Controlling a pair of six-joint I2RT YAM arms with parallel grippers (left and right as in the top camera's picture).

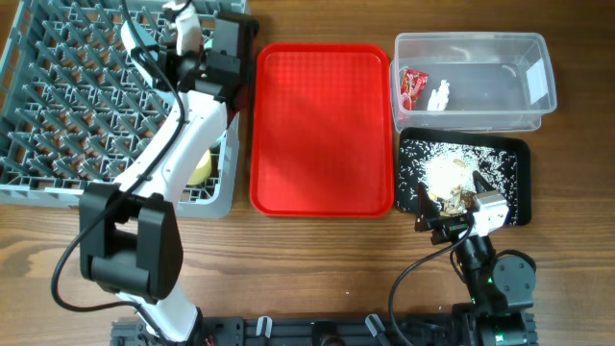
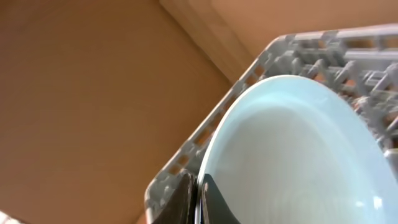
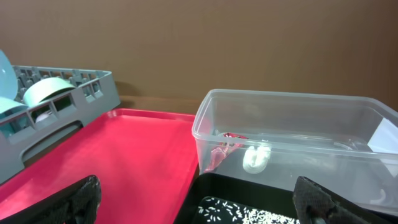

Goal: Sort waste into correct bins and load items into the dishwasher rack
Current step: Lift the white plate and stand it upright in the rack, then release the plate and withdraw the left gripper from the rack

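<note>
The two dark left fingers (image 2: 214, 202) are shut tight on the rim of the round, smooth, pale blue plate (image 2: 292, 162). The plate stands on its edge, rising up and away from these fingers. Just past it is the grey plastic rack (image 2: 323, 53), with its bumpy rows of pegs. The plate fills about a third of the wrist view, and its right side is cut off. The long white left arm (image 1: 178, 144) stretches up over the rack and hides part of a yellow cup (image 1: 200, 171) below it. The right fingers (image 3: 78, 199) are black and spread wide apart, holding nothing, well above the wooden desk (image 1: 317, 269). Right under and between them is the flat black tray (image 1: 517, 183) with white rice crumbs (image 1: 442, 168). Straight ahead of them is the clear tub (image 3: 292, 118), holding the crumpled red wrapper (image 3: 225, 144) and small white bits (image 3: 257, 158). To the left of these fingers lies the smooth red tray (image 3: 124, 162), and further left a pale blue bowl (image 3: 46, 90) stands in the rack.
</note>
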